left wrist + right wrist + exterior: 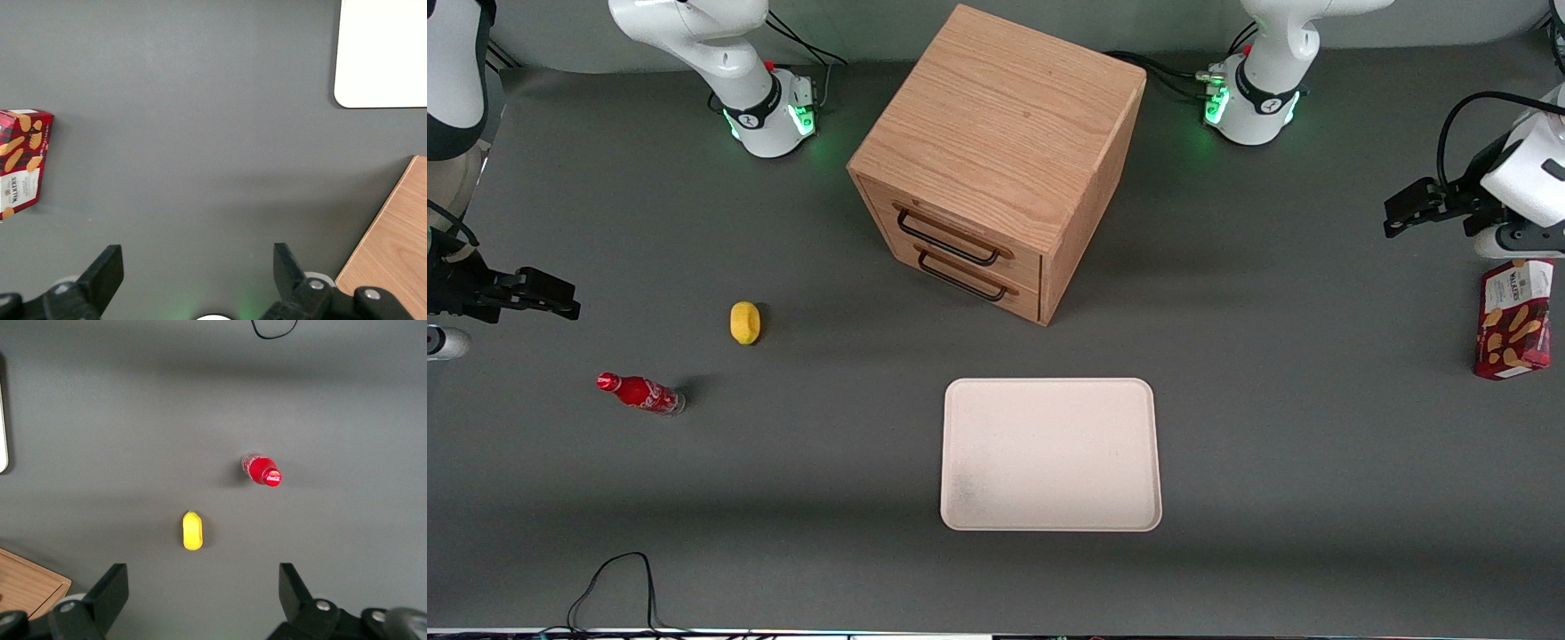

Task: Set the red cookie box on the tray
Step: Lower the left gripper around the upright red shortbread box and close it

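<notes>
The pincer [193, 273] hangs wide open above the tabletop [1280, 444], near the red cookie box [1513, 318], well apart from the tray [1051, 455].

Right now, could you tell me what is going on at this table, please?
The working arm is holding still near the red cookie box, which lies untouched at its end of the table. Its hand hangs open above the table, just farther from the front camera than the box, holding nothing. The tray, in front of the wooden drawer cabinet, has nothing on it yet.
</notes>
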### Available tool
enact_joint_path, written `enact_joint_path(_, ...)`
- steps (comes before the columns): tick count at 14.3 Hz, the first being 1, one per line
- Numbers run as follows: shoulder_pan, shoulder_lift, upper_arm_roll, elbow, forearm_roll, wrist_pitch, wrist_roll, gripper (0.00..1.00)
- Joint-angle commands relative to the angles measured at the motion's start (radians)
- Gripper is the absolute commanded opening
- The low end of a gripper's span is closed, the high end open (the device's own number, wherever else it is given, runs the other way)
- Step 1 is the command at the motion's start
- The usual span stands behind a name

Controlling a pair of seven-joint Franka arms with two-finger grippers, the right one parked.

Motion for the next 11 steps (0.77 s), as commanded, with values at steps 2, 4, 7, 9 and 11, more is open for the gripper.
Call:
enact_joint_path(2,-0.001,0.007,0.004,0.033,-0.003,-0.017,0.001,1.00)
enact_joint_path(4,0.008,0.013,0.019,0.025,0.008,-0.020,0.007,1.00)
enact_joint_path(7,0.011,0.070,0.086,0.005,0.179,0.005,0.183,1.00)
enact_joint_path(9,0.027,0.110,0.189,0.001,0.209,0.079,0.277,1.00)
enact_joint_path(11,0.040,0.166,0.285,-0.005,0.208,0.178,0.434,1.00)
